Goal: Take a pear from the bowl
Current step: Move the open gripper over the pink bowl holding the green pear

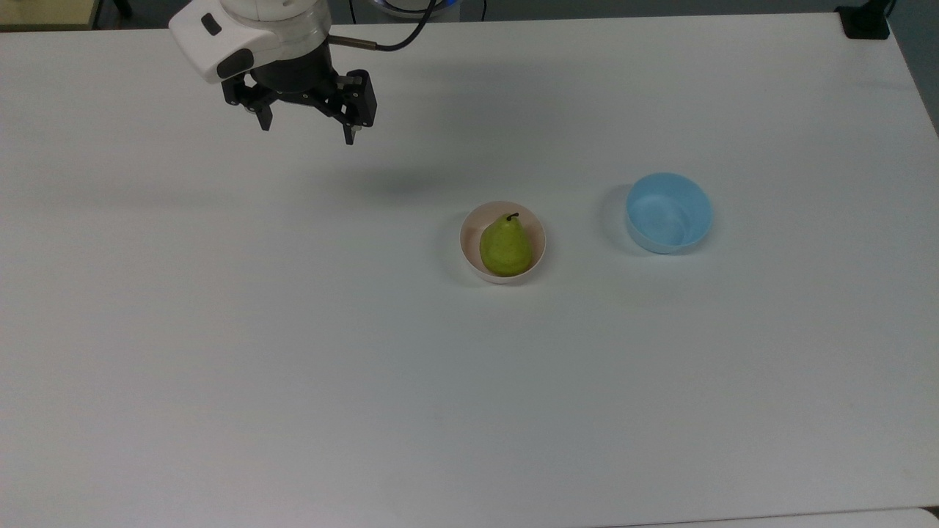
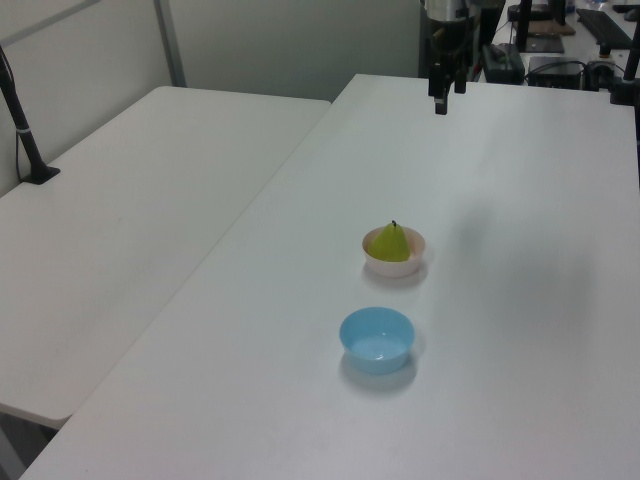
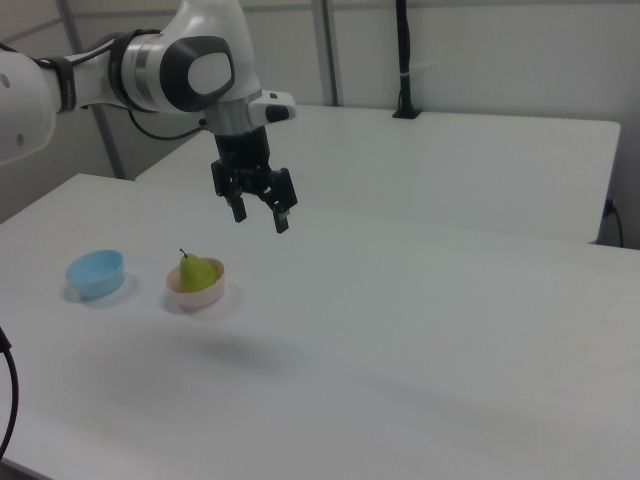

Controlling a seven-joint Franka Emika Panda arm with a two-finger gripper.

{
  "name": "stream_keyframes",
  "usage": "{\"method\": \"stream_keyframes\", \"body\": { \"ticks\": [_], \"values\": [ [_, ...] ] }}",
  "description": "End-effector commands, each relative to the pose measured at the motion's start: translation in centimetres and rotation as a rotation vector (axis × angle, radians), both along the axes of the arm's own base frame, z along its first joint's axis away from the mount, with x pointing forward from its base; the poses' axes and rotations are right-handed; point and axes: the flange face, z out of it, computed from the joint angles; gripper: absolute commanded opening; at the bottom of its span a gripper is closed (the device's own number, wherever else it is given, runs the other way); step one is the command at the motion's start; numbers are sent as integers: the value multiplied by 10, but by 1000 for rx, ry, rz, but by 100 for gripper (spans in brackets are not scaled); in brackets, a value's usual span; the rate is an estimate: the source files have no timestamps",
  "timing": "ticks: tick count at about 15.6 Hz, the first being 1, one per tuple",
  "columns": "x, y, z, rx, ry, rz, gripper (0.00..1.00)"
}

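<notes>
The tool [image 1: 307, 130] hung in the air above the white desk [image 1: 293, 352], its two fingers spread apart with nothing between them. In the top view it stood toward the upper left, well apart from both bowls; a faint shadow lay on the desk between it and the pink bowl. In the right view the tool [image 3: 260, 218] pointed downward from the arm [image 3: 190, 70], above and to the right of the fruit. In the left view the tool [image 2: 443, 100] was seen edge-on at the far end of the desk, beyond the bowls.

The pear [image 1: 505, 246] sat inside the pink bowl [image 1: 469, 253], near the middle of the desk. It was yellow-green, its broad end toward the top view's bottom and its dark stem toward the top. In the left view the pear [image 2: 392, 243] stood upright, rising above the rim of the pink bowl [image 2: 394, 267]. The right view showed the same: the pear [image 3: 198, 272] upright in the pink bowl [image 3: 195, 298], stem up.

The blue bowl [image 1: 668, 213] stood on the desk to the top view's right of the pink bowl, near it but not touching, with nothing in it. In the left view the blue bowl [image 2: 377, 339] lay nearer the camera; in the right view the blue bowl [image 3: 95, 274] was at the left of the pink one.

A second desk [image 2: 120, 220] adjoined the first.
</notes>
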Motion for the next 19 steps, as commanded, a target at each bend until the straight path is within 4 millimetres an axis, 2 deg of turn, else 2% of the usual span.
{"method": "stream_keyframes", "body": {
  "ticks": [1, 4, 7, 11, 15, 17, 19],
  "values": [
    [-9, 56, 18, 6, -11, 65, 100],
    [-10, 80, 17, 23, -5, 97, 100],
    [-9, 88, 15, 21, -7, 99, 100],
    [-8, 125, 5, 13, 3, 151, 100],
    [9, 176, -42, 8, 36, 223, 100],
    [19, 191, -59, 12, -2, 244, 100],
    [24, 202, -84, 7, 19, 258, 100]
  ]
}}
